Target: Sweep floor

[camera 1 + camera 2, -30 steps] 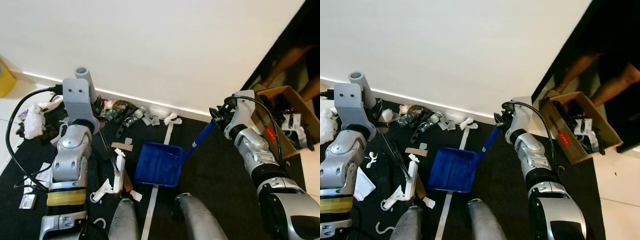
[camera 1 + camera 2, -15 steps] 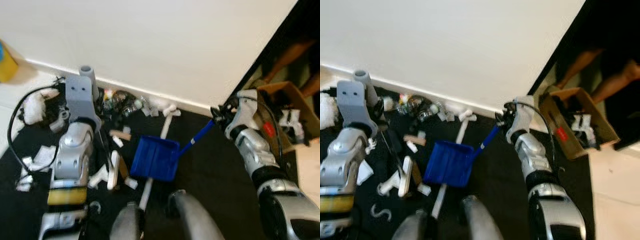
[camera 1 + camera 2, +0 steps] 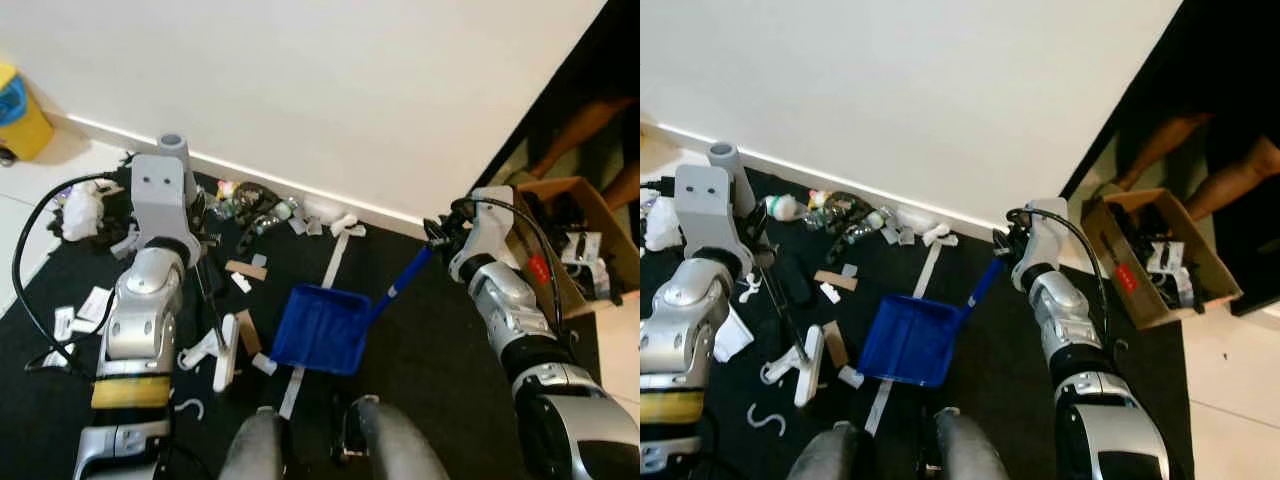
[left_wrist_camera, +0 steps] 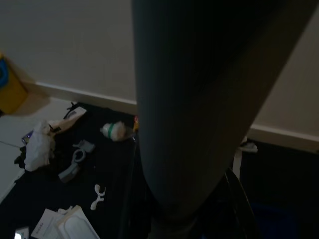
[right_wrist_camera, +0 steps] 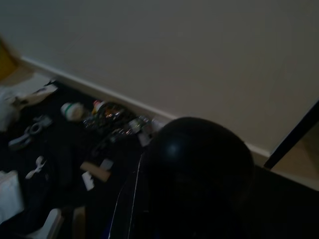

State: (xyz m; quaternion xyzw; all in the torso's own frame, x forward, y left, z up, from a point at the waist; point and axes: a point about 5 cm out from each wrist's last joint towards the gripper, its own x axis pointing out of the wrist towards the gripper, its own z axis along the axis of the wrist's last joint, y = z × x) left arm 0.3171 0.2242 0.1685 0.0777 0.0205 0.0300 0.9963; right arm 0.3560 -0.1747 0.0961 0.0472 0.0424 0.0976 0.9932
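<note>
Spreading across the lower part of the head views, the black floor mat [image 3: 440, 340] meets a white wall at a pale baseboard. The whole view has shifted since a second ago, a camera move that brings a yellow bin [image 3: 20, 110] into the upper left corner. The blue dustpan [image 3: 322, 328] lies on the mat near the centre, its blue handle [image 3: 405, 278] rising to the right hand [image 3: 437, 236], which is clenched around the handle's top as before. The left hand [image 3: 196, 222] grasps the thin dark broom stick [image 3: 212, 300], whose white brush head [image 3: 226, 350] rests on the mat just left of the dustpan. A cardboard box [image 3: 585, 250] stands at the right with a person's legs [image 3: 1185, 135] behind it. Litter [image 3: 250, 205] lies along the baseboard, with crumpled paper [image 3: 82, 208] at the left. Between brush and dustpan lie a cardboard strip [image 3: 247, 332] and a white scrap [image 3: 263, 364].
</note>
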